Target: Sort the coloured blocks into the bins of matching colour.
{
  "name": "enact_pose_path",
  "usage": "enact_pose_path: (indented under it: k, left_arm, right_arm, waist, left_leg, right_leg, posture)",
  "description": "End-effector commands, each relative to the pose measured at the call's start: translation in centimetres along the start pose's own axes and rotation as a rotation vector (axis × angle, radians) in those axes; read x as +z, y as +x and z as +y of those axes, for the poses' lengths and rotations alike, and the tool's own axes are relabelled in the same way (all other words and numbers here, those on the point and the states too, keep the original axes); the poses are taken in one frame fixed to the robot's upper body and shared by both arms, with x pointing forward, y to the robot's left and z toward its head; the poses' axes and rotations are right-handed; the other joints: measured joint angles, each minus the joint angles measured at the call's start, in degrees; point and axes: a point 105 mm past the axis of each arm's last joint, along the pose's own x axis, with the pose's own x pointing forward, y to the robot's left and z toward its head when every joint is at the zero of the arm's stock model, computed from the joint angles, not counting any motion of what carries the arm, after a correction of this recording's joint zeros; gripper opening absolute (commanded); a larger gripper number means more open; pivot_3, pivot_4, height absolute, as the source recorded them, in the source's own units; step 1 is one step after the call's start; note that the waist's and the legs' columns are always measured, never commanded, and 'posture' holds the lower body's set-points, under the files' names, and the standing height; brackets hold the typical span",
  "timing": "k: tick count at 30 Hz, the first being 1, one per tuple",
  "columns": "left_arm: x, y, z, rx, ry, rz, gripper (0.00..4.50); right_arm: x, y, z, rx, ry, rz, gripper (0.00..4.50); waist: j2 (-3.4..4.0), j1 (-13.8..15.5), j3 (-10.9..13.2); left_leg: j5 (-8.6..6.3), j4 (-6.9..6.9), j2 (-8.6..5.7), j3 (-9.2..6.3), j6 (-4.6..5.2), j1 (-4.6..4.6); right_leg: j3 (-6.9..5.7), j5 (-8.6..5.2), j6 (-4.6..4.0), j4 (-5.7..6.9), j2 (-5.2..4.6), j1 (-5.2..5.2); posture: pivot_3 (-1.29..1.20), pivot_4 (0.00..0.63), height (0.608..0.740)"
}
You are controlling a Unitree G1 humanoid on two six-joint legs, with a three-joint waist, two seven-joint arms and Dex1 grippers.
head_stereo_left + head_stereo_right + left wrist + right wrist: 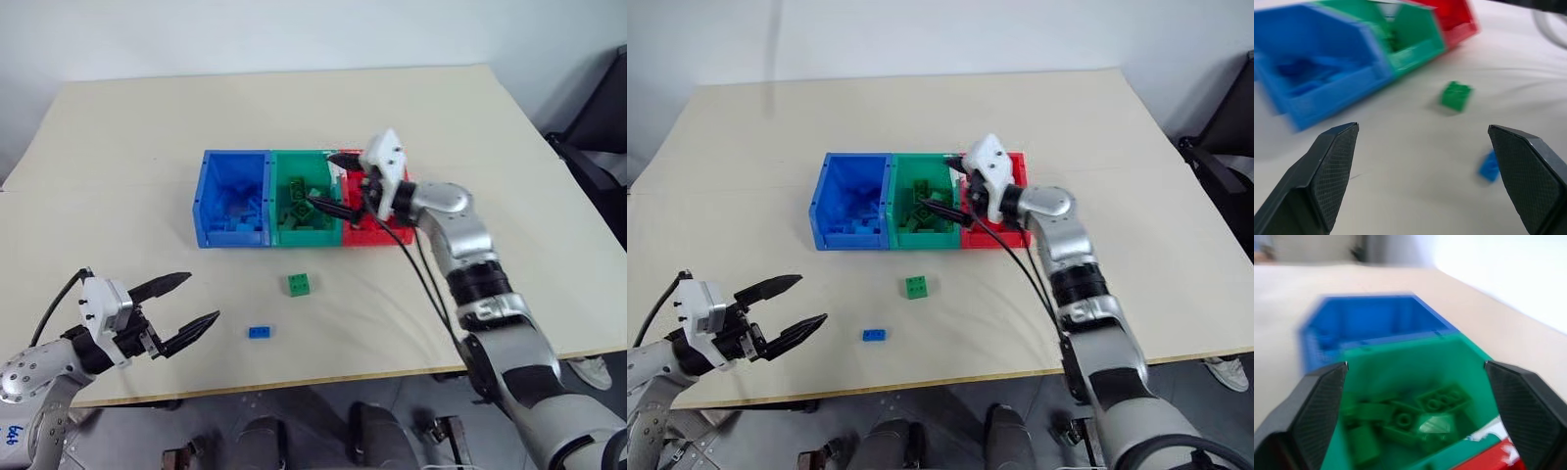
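right gripper: spread wide, empty, over green bin | green bricks in bin below it | left gripper: spread wide, empty | green block, blue block on table ahead of it

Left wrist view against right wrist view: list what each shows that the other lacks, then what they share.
Left wrist alone: the loose green block and blue block on the table, between the open left pincer. Right wrist alone: green bricks piled inside the green bin, framed by the open right pincer. Shared: the blue bin, green bin and red bin.
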Motion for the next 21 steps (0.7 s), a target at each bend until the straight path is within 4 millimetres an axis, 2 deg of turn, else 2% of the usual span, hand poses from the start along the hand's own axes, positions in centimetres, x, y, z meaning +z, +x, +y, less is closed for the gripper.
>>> enact_pose_path:
  k: [1, 4, 6, 9, 13, 17, 21]
  left_arm:
    - [0.1, -1.6, 1.2, 0.032, 0.045, 0.014, 4.5]
    - [-0.5, -2.2, 1.8, 0.034, 0.054, 0.041, 4.5]
    - [-0.9, -2.2, 1.9, 0.012, 0.063, 0.061, 4.5]
    - [-1.0, -1.4, 1.6, -0.033, 0.071, 0.063, 4.5]
    - [-1.4, 1.0, -0.1, -0.176, 0.084, 0.123, 4.5]
    - [0.2, 5.4, -2.6, -0.325, 0.055, 0.067, 4.5]
    - [0.0, 9.4, -4.5, -0.417, 0.073, 0.079, 4.5]
  right_arm:
    - [0.4, -3.7, 3.5, 0.156, -0.018, -0.044, 4.48]
    - [-1.0, -6.3, 5.7, 0.204, -0.03, 0.002, 4.48]
    - [-2.1, -8.4, 7.0, 0.228, 0.04, 0.054, 4.48]
    - [-2.7, -10.0, 7.8, 0.218, 0.104, 0.09, 4.48]
    - [-2.7, -10.9, 8.2, 0.164, 0.089, 0.105, 4.48]
    - [-2.6, -11.5, 9.1, 0.14, 0.097, 0.126, 4.48]
    - [-2.4, -11.8, 9.7, 0.122, 0.099, 0.138, 4.48]
  waist:
    - [0.0, -0.02, 0.0]
    - [0.0, -0.17, 0.0]
    - [0.0, -0.33, 0.0]
    - [0.0, -0.15, 0.0]
    - [-0.01, -0.05, 0.0]
    - [-0.01, 0.63, -0.01]
    - [-0.01, 1.57, -0.01]
  left_leg:
    - [-0.04, 0.0, -0.02, 0.03, 0.02, 0.0]
    - [-0.09, 0.01, -0.06, 0.1, 0.07, 0.03]
    - [-0.1, 0.01, 0.01, 0.17, 0.05, 0.11]
    - [-0.09, 0.02, 0.02, 0.22, 0.03, 0.17]
    - [-0.09, 0.07, 0.03, 0.18, 0.02, 0.2]
    - [-0.08, 0.07, 0.0, 0.16, 0.01, 0.16]
    - [-0.08, 0.18, -0.05, 0.2, 0.02, 0.18]
  right_leg:
    - [-0.05, 0.0, 0.0, -0.02, 0.0, 0.05]
    - [-0.05, 0.03, 0.05, -0.12, -0.02, 0.05]
    - [-0.04, 0.03, 0.06, -0.13, -0.01, 0.05]
    - [-0.02, 0.03, 0.06, -0.09, 0.01, 0.06]
    - [0.05, 0.04, 0.08, -0.02, -0.01, 0.06]
    - [0.05, 0.04, 0.08, -0.02, -0.02, 0.06]
    - [0.1, 0.08, 0.12, -0.01, -0.01, 0.1]
  posture:
    - [0.0, 0.15, 0.74]
    - [0.0, 0.15, 0.74]
    - [0.0, 0.15, 0.74]
    - [0.0, 0.15, 0.74]
    - [0.0, 0.15, 0.74]
    - [0.0, 0.15, 0.74]
    - [0.0, 0.15, 0.74]
